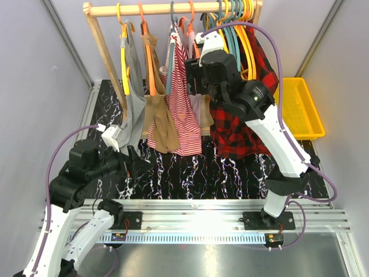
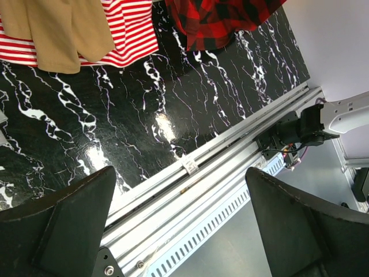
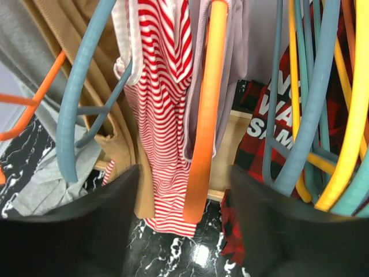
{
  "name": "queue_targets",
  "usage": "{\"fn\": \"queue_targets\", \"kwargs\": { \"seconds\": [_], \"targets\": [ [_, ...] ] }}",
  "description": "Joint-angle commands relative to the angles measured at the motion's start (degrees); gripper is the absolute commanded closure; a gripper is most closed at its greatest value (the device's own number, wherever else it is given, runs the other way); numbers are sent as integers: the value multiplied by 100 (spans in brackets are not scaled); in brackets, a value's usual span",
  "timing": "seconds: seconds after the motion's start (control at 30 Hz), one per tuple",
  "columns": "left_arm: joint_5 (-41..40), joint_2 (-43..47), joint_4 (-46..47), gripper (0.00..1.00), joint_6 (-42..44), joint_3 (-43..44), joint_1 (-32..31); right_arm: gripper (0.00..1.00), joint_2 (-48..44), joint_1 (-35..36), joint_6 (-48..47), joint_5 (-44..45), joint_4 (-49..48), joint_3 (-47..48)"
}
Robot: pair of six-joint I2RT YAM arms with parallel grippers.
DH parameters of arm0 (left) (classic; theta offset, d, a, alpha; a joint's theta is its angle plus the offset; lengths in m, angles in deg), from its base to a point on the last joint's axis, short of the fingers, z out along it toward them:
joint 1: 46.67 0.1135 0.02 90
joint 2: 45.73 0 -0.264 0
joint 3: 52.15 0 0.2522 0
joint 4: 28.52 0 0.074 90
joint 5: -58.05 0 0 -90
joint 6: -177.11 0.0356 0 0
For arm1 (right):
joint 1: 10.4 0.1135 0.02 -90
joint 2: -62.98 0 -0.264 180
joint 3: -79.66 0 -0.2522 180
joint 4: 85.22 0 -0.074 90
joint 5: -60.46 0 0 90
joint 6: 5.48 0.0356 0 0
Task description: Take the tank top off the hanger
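tank top (image 3: pixel 233 49), just ahead of right end effector (image 3: pixel 184 179)

Left arm (image 1: pixel 81 170) and right arm (image 1: pixel 277 138): white link shells, black joint housings, purple cables (image 1: pixel 279 60), black base plates (image 1: pixel 262 220); left gripper (image 2: pixel 179 173) and right gripper (image 3: pixel 184 170) with black fingers (image 2: pixel 69 225).

The tank top (image 3: pixel 236 63) I am after is pale lilac-pink, thin and sleeveless. It is still on its hanger (image 3: pixel 209 104), hanging straight down and limp. The hanger is plain orange. Seen from my right wrist, one of its arms runs from top to bottom through the middle, leaning a little, with the pale cloth showing on both sides of it. From above, the pair hangs on the wooden rail (image 1: pixel 155 9), between a red-and-white striped top (image 1: pixel 183 92) and a red-and-black plaid shirt (image 1: pixel 233 135).
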Motion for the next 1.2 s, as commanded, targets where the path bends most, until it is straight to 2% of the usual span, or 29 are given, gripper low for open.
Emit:
{"fn": "queue_targets", "kwargs": {
  "seconds": [0.0, 0.07, 0.2, 0.3, 0.37, 0.4, 0.43, 0.47, 0.57, 0.67, 0.7, 0.73, 0.93, 1.07, 1.17],
  "targets": [
    [-230, 113, 150, 1, -168, -39, -20, 37, 158, -165, 44, 227, -302, 267],
    [-179, 122, 220, 1, -204, -30, -38, 42, 202, -288, 193, 183, -302, 258],
    [-29, 96, 413, 1, -266, 49, -38, 41, 343, -324, 177, 182, -373, 214],
    [-29, 52, 440, 1, -266, 67, -46, 21, 387, -359, 159, 182, -399, 223],
    [-2, 34, 440, 1, -248, 49, -46, 19, 405, -394, 159, 112, -417, 231],
    [15, 43, 440, 1, -257, 40, -46, 23, 405, -446, 176, 77, -425, 240],
    [24, 52, 440, 1, -257, 23, -46, 30, 405, -473, 203, 51, -417, 258],
    [24, 60, 423, 1, -248, 23, -46, 44, 405, -499, 272, 42, -417, 249],
    [-11, 78, 405, 1, -248, 5, -46, 65, 387, -614, 334, -125, -399, 241],
    [-2, 69, 405, 1, -257, -3, -46, 81, 396, -719, 413, -344, -364, 223],
    [-2, 61, 414, 1, -266, 5, -46, 94, 387, -763, 431, -528, -347, 223],
    [24, 69, 423, 1, -274, -12, -46, 100, 387, -824, 440, -634, -320, 214],
    [94, 25, 519, 1, -266, -3, -46, 100, 10, -913, 177, -1329, -916, -313],
    [77, 8, 537, 1, -266, 5, -46, 100, -350, -913, 54, -1022, -1391, -533],
    [59, -27, 546, 1, -248, 14, -55, 100, -561, -913, -51, -435, -1804, -700]
  ]
}}
